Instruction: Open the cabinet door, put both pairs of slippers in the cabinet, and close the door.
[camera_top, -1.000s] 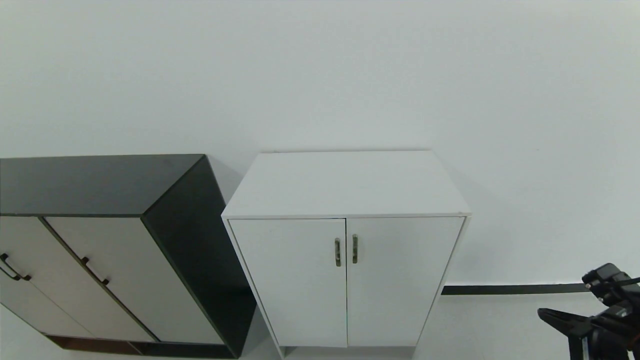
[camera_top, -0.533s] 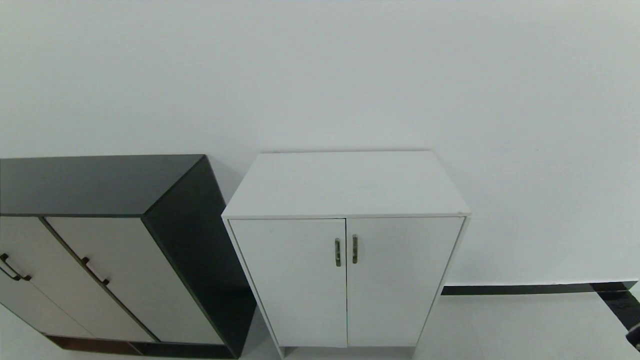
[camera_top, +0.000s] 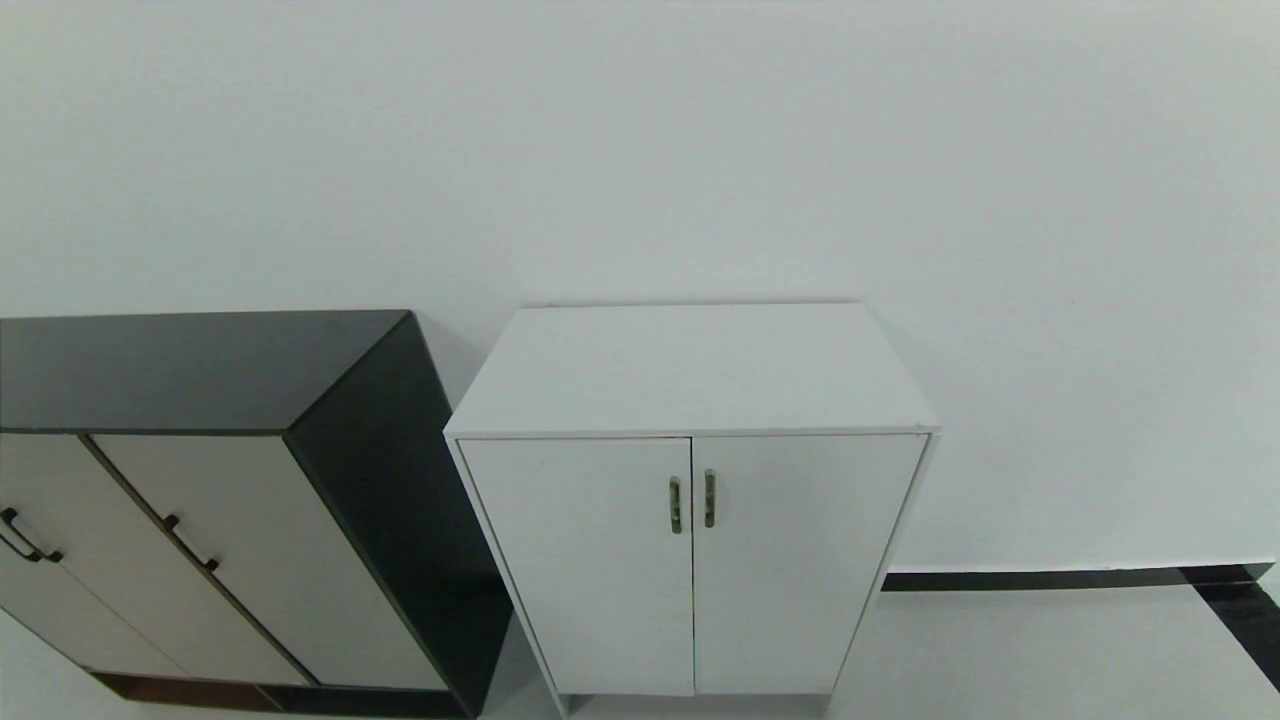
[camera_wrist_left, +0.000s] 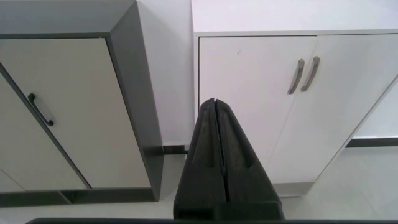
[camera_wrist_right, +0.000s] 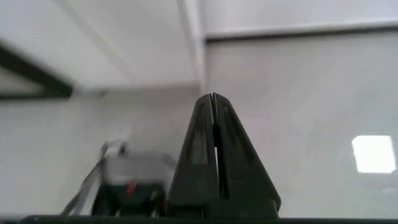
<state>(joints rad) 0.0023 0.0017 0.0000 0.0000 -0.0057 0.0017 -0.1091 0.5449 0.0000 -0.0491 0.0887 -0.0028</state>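
White two-door cabinet (camera_top: 600, 570) seen with doors shut, left gripper (camera_wrist_left: 214, 104) and right gripper (camera_wrist_right: 214, 98) pressed together, nothing held

Black cabinet (camera_top: 200, 370) — beige doors (camera_top: 250, 560), black strip (camera_top: 1030, 578)

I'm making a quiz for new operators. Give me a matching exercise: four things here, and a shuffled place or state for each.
Things: 1 white cabinet; 2 black cabinet; 3 left gripper; 4 white cabinet's handles.
Descriptions: A fingers shut; B upright, side by side; C between black cabinet and black floor strip; D leftmost piece of furniture.
Pairs: 1-C, 2-D, 3-A, 4-B.
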